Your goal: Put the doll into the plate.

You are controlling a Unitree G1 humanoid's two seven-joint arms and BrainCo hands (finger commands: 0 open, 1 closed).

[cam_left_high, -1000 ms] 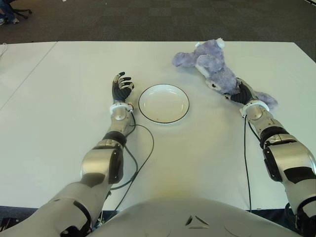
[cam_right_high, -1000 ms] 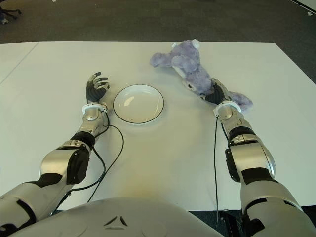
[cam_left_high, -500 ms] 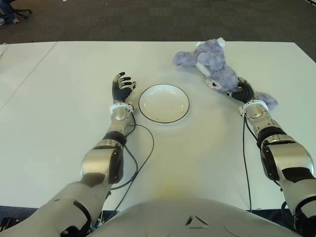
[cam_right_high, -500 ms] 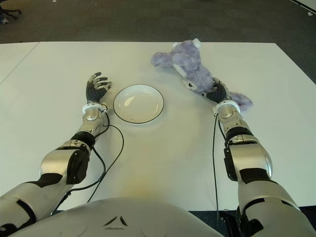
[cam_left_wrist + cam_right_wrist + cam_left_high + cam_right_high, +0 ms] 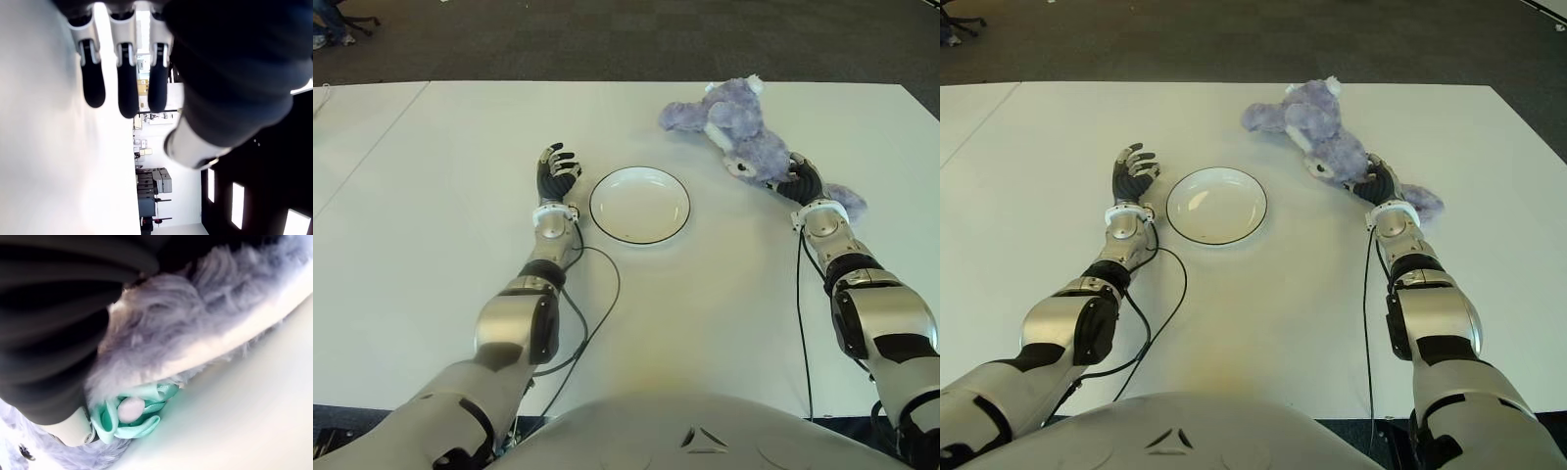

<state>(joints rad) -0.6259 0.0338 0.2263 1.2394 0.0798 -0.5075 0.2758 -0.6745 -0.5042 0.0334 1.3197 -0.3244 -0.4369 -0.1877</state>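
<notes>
The doll [image 5: 734, 127] is a grey-purple plush animal lying on the white table [image 5: 450, 196] at the far right, to the right of the plate. My right hand [image 5: 800, 181] lies over its head, with dark fingers curled into the fur [image 5: 195, 323] beside a teal bow [image 5: 132, 413]. The doll's ear sticks out past my wrist. The white plate [image 5: 639, 204] with a dark rim sits empty at the table's middle. Just left of the plate is my left hand [image 5: 555, 174], with its fingers [image 5: 117, 83] loosely spread and holding nothing.
Black cables [image 5: 597, 304] trail from both wrists across the table toward me. A seam [image 5: 372, 147] marks a second table on the left. Dark carpet [image 5: 607, 39] lies beyond the far edge.
My right hand has closed its fingers somewhat, and the doll has shifted slightly right and away from me. The left hand and plate stayed put.
</notes>
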